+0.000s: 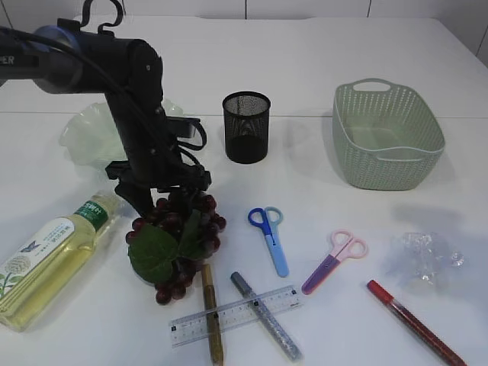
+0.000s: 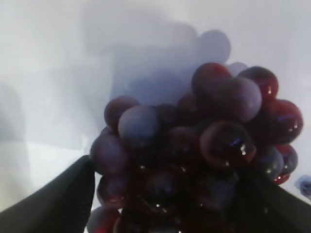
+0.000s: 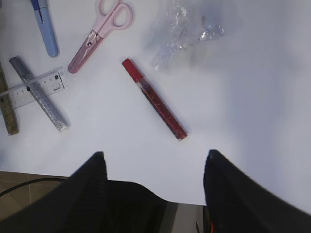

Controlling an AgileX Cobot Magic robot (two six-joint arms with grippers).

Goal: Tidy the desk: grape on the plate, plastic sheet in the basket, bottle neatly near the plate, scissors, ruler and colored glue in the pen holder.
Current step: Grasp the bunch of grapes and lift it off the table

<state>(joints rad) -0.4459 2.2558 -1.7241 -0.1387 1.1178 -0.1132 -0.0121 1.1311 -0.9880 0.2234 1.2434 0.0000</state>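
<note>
1. Where the table (image 1: pixel 320 46) ran bare behind the basket (image 1: pixel 386 137) and pen holder (image 1: pixel 246 126), room lay open; the front edge was crowded by ruler (image 1: pixel 235 314), glue sticks and scissors.
2. Grape bunch (image 1: pixel 177 240) lay directly under the left gripper (image 1: pixel 156 200), between bottle (image 1: pixel 49 259) and blue scissors (image 1: pixel 269 238), with the plate (image 1: pixel 88 136) behind.
3. Left fingers (image 2: pixel 58 199) flanked the grapes (image 2: pixel 194 145), touching them; grip uncertain.
4. Right gripper (image 3: pixel 153 160) stood wide, empty, above the red glue (image 3: pixel 154 98).
</note>
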